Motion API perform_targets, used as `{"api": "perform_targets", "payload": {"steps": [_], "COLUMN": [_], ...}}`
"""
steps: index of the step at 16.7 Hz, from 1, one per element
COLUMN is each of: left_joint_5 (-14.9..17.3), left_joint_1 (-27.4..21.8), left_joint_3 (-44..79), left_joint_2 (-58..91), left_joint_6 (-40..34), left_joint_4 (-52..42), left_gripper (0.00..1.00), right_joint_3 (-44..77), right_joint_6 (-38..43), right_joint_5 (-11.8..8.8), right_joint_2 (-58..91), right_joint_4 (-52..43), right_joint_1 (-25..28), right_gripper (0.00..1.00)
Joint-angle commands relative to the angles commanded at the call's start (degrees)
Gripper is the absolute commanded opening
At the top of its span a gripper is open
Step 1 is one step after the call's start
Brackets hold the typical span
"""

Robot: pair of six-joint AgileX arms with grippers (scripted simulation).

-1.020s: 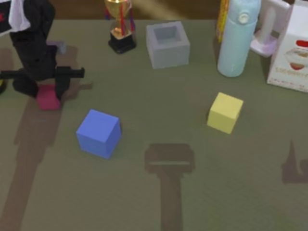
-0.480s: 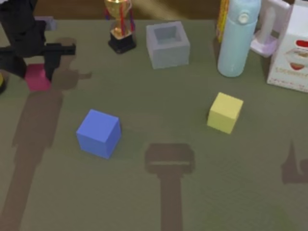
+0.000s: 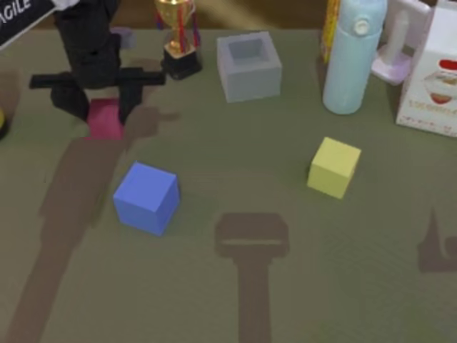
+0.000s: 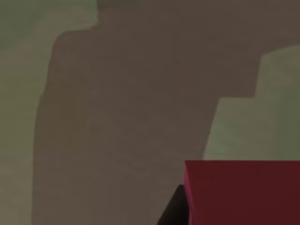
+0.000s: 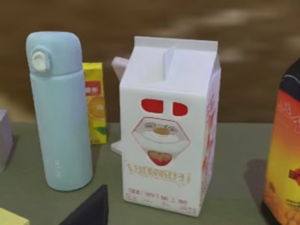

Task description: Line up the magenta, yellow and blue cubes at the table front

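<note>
Since half a second ago the left gripper (image 3: 105,107) has shifted rightward along the back left of the desk (image 3: 235,300), carrying the magenta cube (image 3: 105,118) with it; blue cube, yellow cube and all clutter unchanged. Left jaws closed on the magenta cube, black fingers on both its sides, cube held near the trophy (image 3: 176,36); whether it is off the desk surface can't be told from the top view. White arm panel at top left reads "AGILE" partly cut off. Left wrist view: magenta cube corner (image 4: 241,192) in close, arm shadow over olive desk (image 4: 18,117). Blue cube (image 3: 146,197) sits left of centre, in front of the held cube. Yellow cube (image 3: 333,166) sits right of centre, well apart from blue. Grey hollow box (image 3: 249,66) at back centre. Pale blue flask (image 3: 353,57) back right, beside a white carton (image 3: 435,78) with red print. Right wrist view: carton (image 5: 168,124) shows a cartoon face and mirrored red lettering, not readable; juice box (image 5: 95,101) with an orange picture and small red label behind the flask (image 5: 60,110); dark bottle (image 5: 283,154) at edge. Right gripper not visible in top view, only its shadow; jaw state can't tell.
</note>
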Motion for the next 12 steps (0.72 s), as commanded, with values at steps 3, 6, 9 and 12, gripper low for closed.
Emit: {"api": "perform_targets", "payload": {"steps": [3, 6, 9, 12], "left_joint_5": [-0.3, -0.5, -0.7, -1.1], "left_joint_1": [-11.5, -24.6, -35.7, -41.8], "left_joint_3": [0.4, 0.3, 0.1, -0.3], "left_joint_2": [0.0, -0.4, -1.4, -2.6], "left_joint_6": [-11.3, -24.1, -35.1, -41.1], "left_joint_4": [-1.2, -2.2, -2.8, -2.8], "left_gripper": [0.00, 0.00, 0.00, 0.00], "right_joint_3": [0.0, 0.0, 0.0, 0.0], "right_joint_6": [0.0, 0.0, 0.0, 0.0], "right_joint_5": [0.0, 0.0, 0.0, 0.0], "right_joint_2": [0.0, 0.0, 0.0, 0.0], "right_joint_4": [0.0, 0.0, 0.0, 0.0], "right_joint_1": [0.0, 0.0, 0.0, 0.0], "right_gripper": [1.00, 1.00, 1.00, 1.00]}}
